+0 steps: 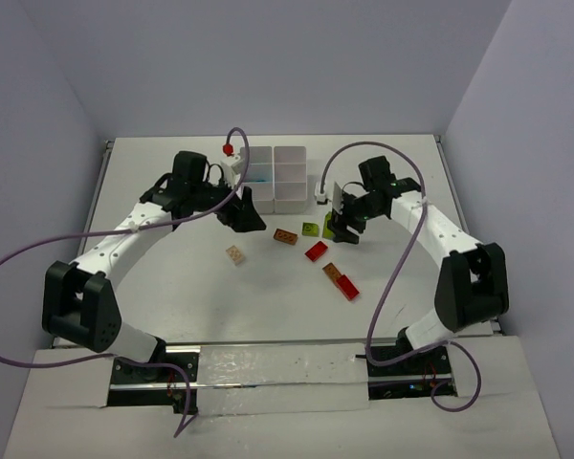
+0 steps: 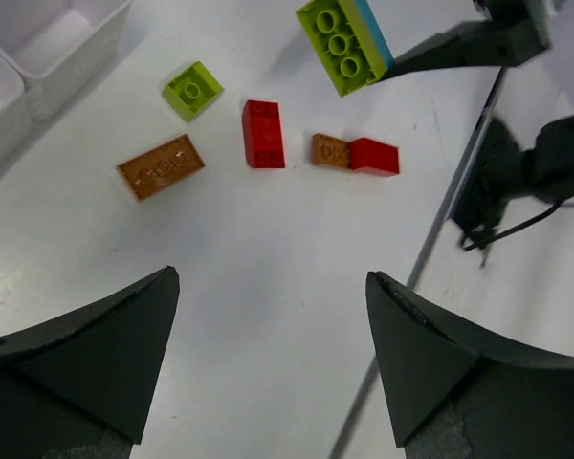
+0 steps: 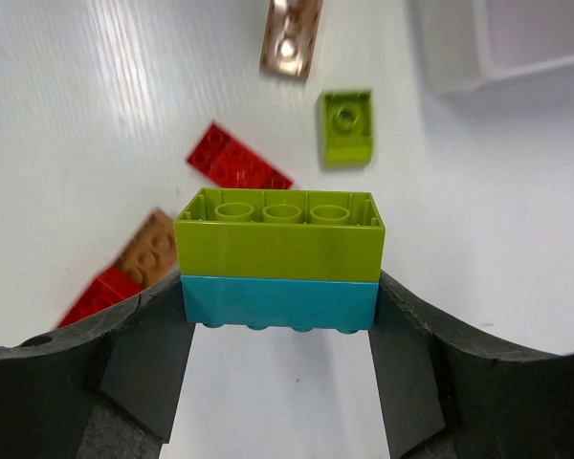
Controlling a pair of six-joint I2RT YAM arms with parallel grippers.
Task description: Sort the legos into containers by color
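Note:
My right gripper (image 3: 279, 298) is shut on a lime-and-cyan stacked brick (image 3: 279, 258) and holds it above the table; the same brick (image 2: 344, 43) shows at the top of the left wrist view. Below it lie a red brick (image 3: 236, 164), a small lime brick (image 3: 345, 126), an orange-brown brick (image 3: 292, 38) and a joined brown-and-red piece (image 3: 124, 277). My left gripper (image 2: 273, 287) hangs open over bare table with nothing between its fingers, close to the white six-compartment tray (image 1: 289, 194). A tan brick (image 1: 235, 254) lies below the left gripper (image 1: 244, 218).
The tray's corner (image 2: 57, 57) shows at the top left of the left wrist view. Purple cables loop over both arms. Grey walls close in the table at the back and on both sides.

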